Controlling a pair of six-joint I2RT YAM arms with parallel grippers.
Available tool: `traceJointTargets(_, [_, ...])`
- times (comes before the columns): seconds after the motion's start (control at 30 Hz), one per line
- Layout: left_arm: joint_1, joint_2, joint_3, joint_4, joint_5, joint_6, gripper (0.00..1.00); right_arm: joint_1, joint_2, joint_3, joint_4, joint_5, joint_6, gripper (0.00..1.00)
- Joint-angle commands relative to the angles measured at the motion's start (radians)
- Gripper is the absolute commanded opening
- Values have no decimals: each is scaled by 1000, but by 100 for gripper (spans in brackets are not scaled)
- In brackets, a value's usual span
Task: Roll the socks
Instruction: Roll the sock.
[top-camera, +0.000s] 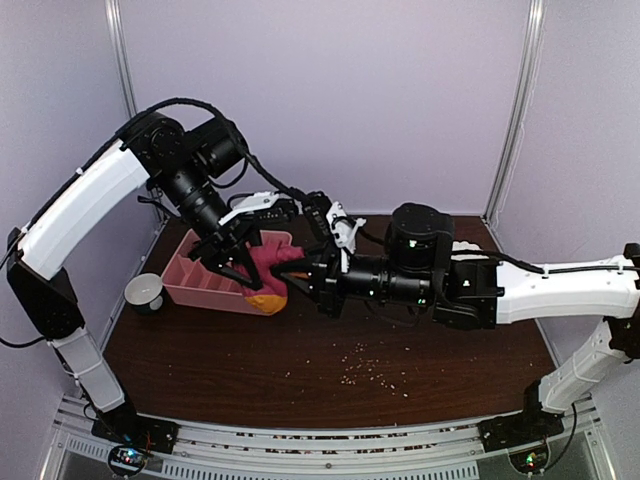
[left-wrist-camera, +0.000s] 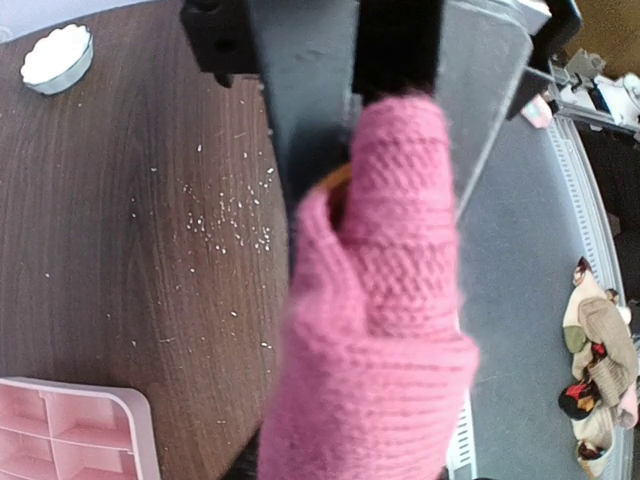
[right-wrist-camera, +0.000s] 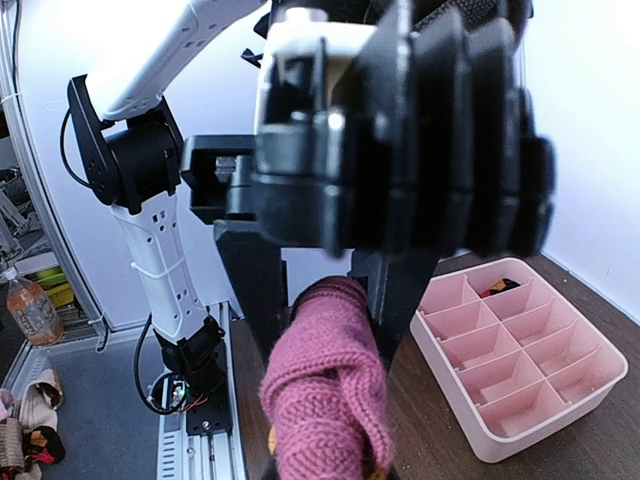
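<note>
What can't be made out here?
socks: count, roll state; left gripper and right gripper cover them from above, wrist views show only pink knit.
right gripper's jaw state: tiny from above, own wrist view blurred.
dark item in pink tray: too small, right wrist view; left arm covers it from above.

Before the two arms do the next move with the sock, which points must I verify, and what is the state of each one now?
1. Right gripper shut on the pink knit sock: ok.
2. Left gripper firm on it: cannot tell; the sock sits between its jaws.
3. Roll finished: cannot tell; the sock looks bunched.
4. Room from the pink plastic compartment tray: not ok; the sock overlaps its corner in the top view.
</note>
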Motion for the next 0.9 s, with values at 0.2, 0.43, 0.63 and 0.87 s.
traceJointTargets(0.2, [8, 18, 18, -8, 47, 45, 0, 16, -22, -32, 76, 22, 64, 7])
traceJointTargets(0.43, [8, 23, -18, -33, 71, 56, 0, 14, -17, -12, 76, -134, 22, 35])
traceJointTargets(0.63, [8, 12, -16, -34, 86, 44, 0, 11, 5, 33, 23, -163, 15, 91])
traceJointTargets(0.87, [8, -9, -32, -34, 103, 44, 0, -19, 58, 91, 4, -236, 92, 16])
